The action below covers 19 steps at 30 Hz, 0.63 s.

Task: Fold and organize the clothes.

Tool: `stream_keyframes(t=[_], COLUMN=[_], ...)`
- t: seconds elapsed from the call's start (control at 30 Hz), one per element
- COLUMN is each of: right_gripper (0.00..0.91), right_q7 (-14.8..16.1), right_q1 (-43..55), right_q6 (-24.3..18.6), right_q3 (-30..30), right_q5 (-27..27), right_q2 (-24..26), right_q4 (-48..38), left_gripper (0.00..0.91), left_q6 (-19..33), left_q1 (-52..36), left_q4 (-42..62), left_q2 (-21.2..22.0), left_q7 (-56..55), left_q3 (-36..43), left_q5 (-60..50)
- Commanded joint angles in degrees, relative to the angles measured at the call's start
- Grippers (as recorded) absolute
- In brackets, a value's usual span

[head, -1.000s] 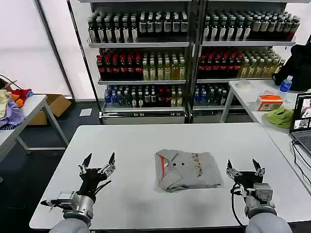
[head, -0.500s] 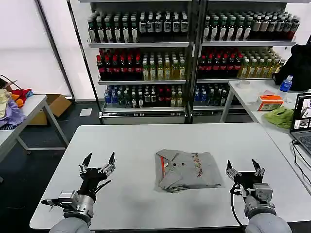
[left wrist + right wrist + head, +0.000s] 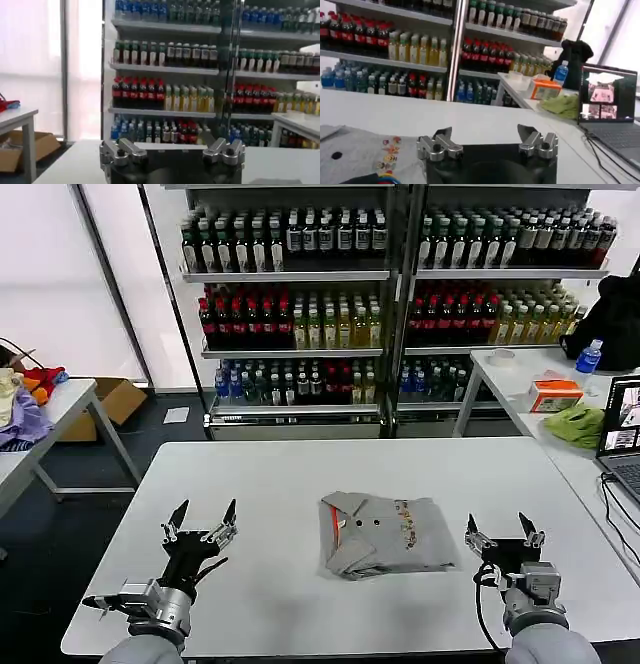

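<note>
Shirt [image 3: 385, 534] lies folded mid-frame on tabletop [image 3: 300, 474]; left gripper [image 3: 203, 520] and right gripper [image 3: 504, 529], fingers wide, flank it, likely finished.

Setting: a white table [image 3: 300, 474] stands in the foreground on a dark floor [image 3: 60, 534]. Behind it, metal shelving units [image 3: 395, 314] hold rows of bottled drinks [image 3: 290, 324] with dark, red, yellow and blue contents. To the left, bright translucent wall panels [image 3: 60, 274] admit daylight; a side table [image 3: 50, 419] stands near a cardboard box [image 3: 120, 399]. To the right, a second white table [image 3: 520, 384] carries an orange box [image 3: 555, 395], a water bottle [image 3: 588, 357], a lime-green cloth [image 3: 577, 425] and a laptop [image 3: 622, 434].
</note>
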<state>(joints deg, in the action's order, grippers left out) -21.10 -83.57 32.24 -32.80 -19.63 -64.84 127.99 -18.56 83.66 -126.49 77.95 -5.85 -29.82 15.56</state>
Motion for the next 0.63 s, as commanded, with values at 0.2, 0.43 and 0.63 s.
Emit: stream_keyframes(t=[0.2,0.43,0.63], right_gripper=[0.907,0.907,0.907], right_q7=[0.12,0.18,0.3], right_q1=[-0.03,-0.11,0.04], right_q6=[0.01,0.0,0.02], right_q3=[0.02,0.03,0.12], right_q5=[-0.05,-0.03,-0.08], right_q2=[0.12,0.22,0.27], right_q4=[0.27,0.22,0.11], left_gripper=[0.907,0.907,0.907], left_q6=[-0.85,-0.99,-1.05], left_q1=[0.26,0.22,0.17], left_q4=[-0.06,0.11,0.12], left_q2=[-0.03,0.03,-0.04], left_q7=[1.09,1.25,2.0], left_q3=[-0.18,-0.16,-0.24], left_q5=[-0.65,-0.69,-1.03])
